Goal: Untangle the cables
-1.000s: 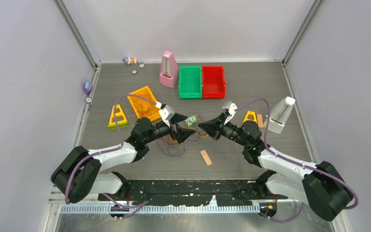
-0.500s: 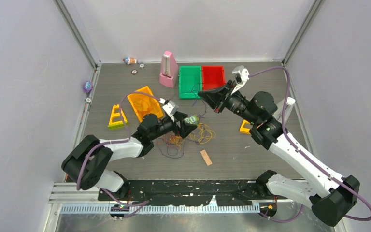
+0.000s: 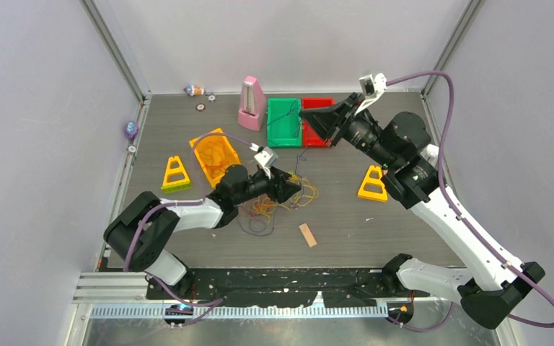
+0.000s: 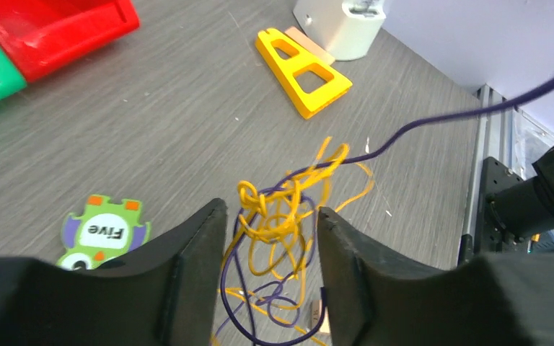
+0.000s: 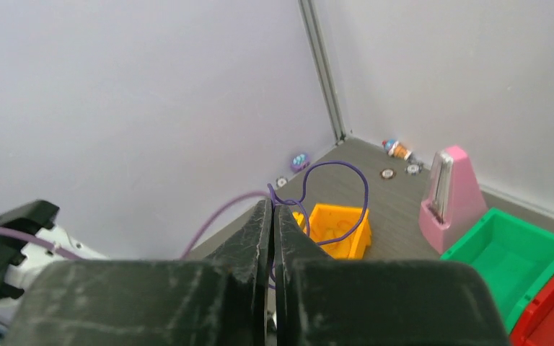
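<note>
The cables (image 3: 273, 207) lie as a loose tangle of orange and dark purple wire on the table's middle. My left gripper (image 3: 296, 189) is low beside it and open. In the left wrist view the orange knot (image 4: 281, 216) shows between its fingers (image 4: 200, 259), and no finger touches it. A purple cable (image 4: 433, 119) runs up and right out of the knot. My right gripper (image 3: 305, 117) is raised high in front of the bins. Its jaws are shut on that purple cable (image 5: 350, 180), which loops beyond the fingertips. No yellow-green wire shows.
An orange bin (image 3: 215, 153) holding orange wire, a green bin (image 3: 283, 121), a red bin (image 3: 321, 131) and a pink metronome (image 3: 251, 103) stand behind. Yellow triangles (image 3: 373, 184) (image 3: 175, 173) flank the tangle. A wooden block (image 3: 307, 234) lies in front. A green "Five" piece (image 4: 104, 231) lies left of the knot.
My right gripper has risen and swung back toward the bins, pulling the purple cable up out of the tangle. My left gripper has slid a little right and stays low by the knot.
</note>
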{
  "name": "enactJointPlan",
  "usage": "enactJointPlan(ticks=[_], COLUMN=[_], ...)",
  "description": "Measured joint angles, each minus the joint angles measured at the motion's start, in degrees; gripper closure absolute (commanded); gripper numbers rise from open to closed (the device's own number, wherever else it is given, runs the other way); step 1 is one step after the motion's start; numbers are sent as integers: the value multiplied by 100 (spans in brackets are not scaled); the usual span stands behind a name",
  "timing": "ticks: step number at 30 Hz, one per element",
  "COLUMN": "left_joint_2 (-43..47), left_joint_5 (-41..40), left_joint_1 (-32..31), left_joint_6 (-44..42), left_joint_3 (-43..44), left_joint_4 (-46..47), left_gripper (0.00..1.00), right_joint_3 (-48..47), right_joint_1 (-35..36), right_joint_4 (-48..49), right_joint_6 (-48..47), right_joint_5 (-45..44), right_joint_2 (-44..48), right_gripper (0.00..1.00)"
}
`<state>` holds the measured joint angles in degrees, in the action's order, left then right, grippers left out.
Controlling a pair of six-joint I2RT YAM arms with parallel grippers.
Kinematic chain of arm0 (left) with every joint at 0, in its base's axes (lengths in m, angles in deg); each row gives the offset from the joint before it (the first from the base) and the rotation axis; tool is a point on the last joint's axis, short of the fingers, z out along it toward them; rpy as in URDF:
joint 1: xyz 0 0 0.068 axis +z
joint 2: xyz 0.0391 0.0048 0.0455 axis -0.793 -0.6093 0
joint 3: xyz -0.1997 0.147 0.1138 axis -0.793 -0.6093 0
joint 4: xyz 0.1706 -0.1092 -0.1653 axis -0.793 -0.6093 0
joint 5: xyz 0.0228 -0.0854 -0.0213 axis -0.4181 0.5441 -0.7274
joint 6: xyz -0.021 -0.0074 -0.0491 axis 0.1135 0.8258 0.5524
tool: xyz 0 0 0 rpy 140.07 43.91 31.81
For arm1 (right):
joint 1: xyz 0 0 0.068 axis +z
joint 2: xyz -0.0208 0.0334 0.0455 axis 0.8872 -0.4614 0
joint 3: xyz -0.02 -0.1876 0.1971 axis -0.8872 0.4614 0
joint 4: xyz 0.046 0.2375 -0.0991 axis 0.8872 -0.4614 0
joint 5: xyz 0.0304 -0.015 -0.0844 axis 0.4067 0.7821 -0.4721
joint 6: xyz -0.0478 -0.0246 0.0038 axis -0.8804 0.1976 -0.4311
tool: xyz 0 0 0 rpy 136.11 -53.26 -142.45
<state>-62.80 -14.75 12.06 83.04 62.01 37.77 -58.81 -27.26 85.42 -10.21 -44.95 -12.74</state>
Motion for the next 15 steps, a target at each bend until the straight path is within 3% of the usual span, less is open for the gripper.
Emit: enactJointPlan(ticks=[3,6,7,12,15], left_joint_2=[-240,-358,-372,-562,-706], left_joint_5=[83,94,90,-28,-181], left_joint_1=[-120,-160,-162,-162,-162], left_joint_6=[0,0,-9,-118,-138], left_joint_3=[284,459,505,1023,1351], left_joint_4=[-284,-503,-629,-1545,-2041], left_gripper=[59,85,89,91,97], right_joint_3=[-490,-999,-1191,-2068,-2680], right_joint_1=[0,0,0,-13,-52], right_joint_4=[-166,-378,-450,-743,-986], right_joint_6=[0,-9,-22,-153,-321], right_joint_5=[-166,-417,-507,-960,-1320], right_joint_2=[-103,-221,-269,-444,-542], right_gripper=[95,95,95,95,95])
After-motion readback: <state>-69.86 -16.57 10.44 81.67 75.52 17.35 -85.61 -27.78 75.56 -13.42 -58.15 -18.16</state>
